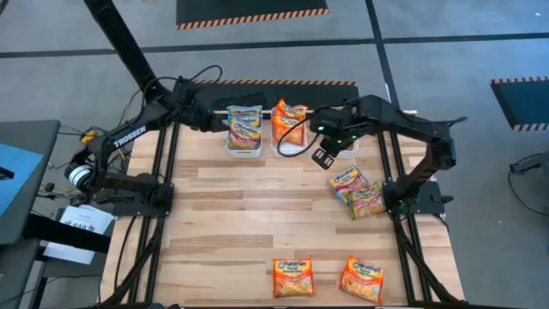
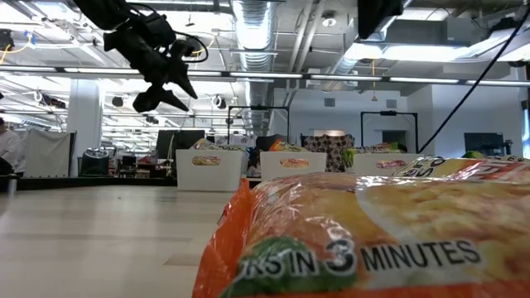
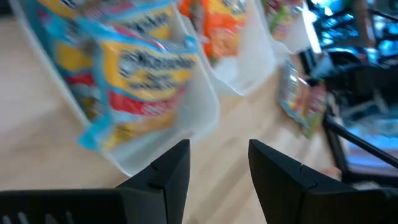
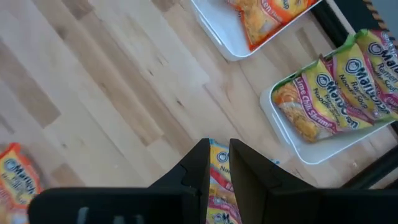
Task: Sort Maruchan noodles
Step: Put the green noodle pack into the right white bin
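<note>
We note the right gripper (image 1: 323, 157) hanging above the far middle of the table (image 1: 257, 223), just in front of the orange-packet tray (image 1: 288, 148). Its fingers are part open and empty — the right wrist view shows a yellow-blue packet beyond the two dark fingers, and it lies loose on the wood.

The left gripper (image 3: 217, 168) is at the far left by the yellow-blue tray (image 1: 244, 148), fingers parted with nothing between them — it is moving.

Where the noodles lie: yellow-blue packets (image 1: 244, 127) stand in that left tray, orange ones (image 1: 290, 122) in the next, green lime packets (image 4: 339, 93) in a third tray on the right. Loose on the table are two packets (image 1: 356, 190) near the right arm's base and two orange packets (image 1: 326, 278) at the near edge.

Our reading of the step: the loose yellow-blue packet matches the leftmost tray, so it must be carried across the orange tray to reach it. We would pick it up, lift high enough that the packet clears the tray walls, centre over the yellow-blue stack, and release low so it drops inside and does not catch on the rim. The left gripper stands close to that tray; we would watch for crowding there.
</note>
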You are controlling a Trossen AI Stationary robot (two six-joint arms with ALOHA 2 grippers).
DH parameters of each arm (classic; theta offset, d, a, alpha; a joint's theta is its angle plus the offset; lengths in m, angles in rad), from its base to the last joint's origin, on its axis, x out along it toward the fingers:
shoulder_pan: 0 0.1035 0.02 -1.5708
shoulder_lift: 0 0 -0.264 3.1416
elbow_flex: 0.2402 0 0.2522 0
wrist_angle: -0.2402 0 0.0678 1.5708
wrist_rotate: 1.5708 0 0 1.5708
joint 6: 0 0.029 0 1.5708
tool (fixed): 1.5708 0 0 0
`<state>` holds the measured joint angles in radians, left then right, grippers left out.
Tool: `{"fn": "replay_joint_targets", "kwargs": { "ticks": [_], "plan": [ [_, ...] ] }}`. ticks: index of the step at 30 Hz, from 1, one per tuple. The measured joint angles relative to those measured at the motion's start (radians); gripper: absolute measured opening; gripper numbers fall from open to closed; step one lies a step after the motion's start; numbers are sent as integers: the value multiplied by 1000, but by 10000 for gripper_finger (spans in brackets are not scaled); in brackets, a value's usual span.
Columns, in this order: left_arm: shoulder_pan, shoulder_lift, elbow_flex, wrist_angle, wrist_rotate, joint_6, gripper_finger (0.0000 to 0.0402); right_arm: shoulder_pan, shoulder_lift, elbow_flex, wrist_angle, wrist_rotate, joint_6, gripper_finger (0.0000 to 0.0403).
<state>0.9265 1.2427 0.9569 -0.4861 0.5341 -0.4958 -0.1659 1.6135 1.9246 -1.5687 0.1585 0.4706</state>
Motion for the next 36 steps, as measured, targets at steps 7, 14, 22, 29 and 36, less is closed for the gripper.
{"fn": "replay_joint_targets", "kwargs": {
  "ticks": [7,14,22,29,36],
  "plan": [
    [-9,0,0,8,164,-24,148,12,-76,-2,-3,-13,-23,89],
    [-80,0,0,8,188,32,148,45,-111,-2,-2,-40,-106,136],
    [-222,0,0,27,185,66,148,46,-196,-162,-1,-118,-99,198],
    [-302,0,0,32,137,73,148,46,-364,-455,-4,-183,-87,207],
    [-316,0,0,32,37,45,148,46,-443,-666,-3,-264,-88,206]
  ]
}}
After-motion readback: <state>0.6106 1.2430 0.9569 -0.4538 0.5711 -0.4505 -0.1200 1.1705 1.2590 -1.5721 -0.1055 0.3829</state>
